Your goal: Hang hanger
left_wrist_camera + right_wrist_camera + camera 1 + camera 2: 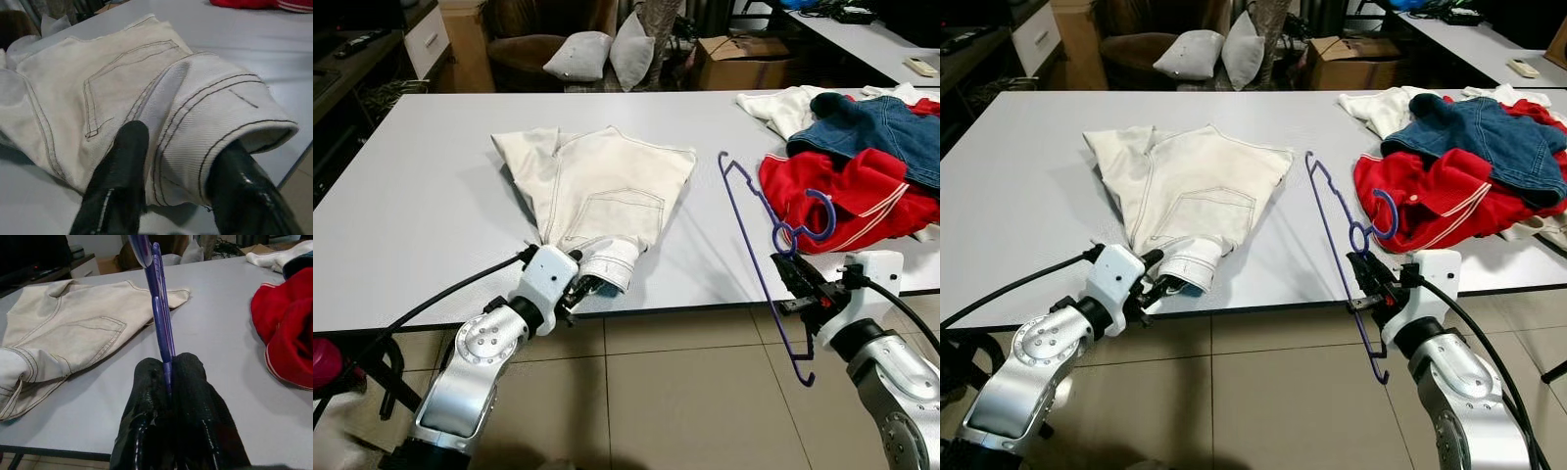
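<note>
Right end effector (1368, 277) is clamping the hanger (754, 245) at the ring below its hook; in the right wrist view the fingers (195, 396) are pressed together on the purple wire. Hanger is tilting across the desk (421, 196) edge: far end held up above the desk beyond the end effector, near end hanging past the edge over the tile floor (685, 392), hook curling just beside the end effector toward the red garment (847, 196). Beyond that garment, denim (881, 127) is sitting on the pile, with white cloth (783, 103) further out.

Left end effector (579, 286) is at the near desk edge, fingers (120, 171) spread around the rolled hem of the shorts (597, 186); one finger on each side, touching the fabric, so straddling it rather than pinching flat. Shorts are lying spread on the desk, fanning away from that end effector, back pocket facing up.

Past the desk's far side: two pillows (607, 54) on a brown chair, and a cardboard box (744, 59).
</note>
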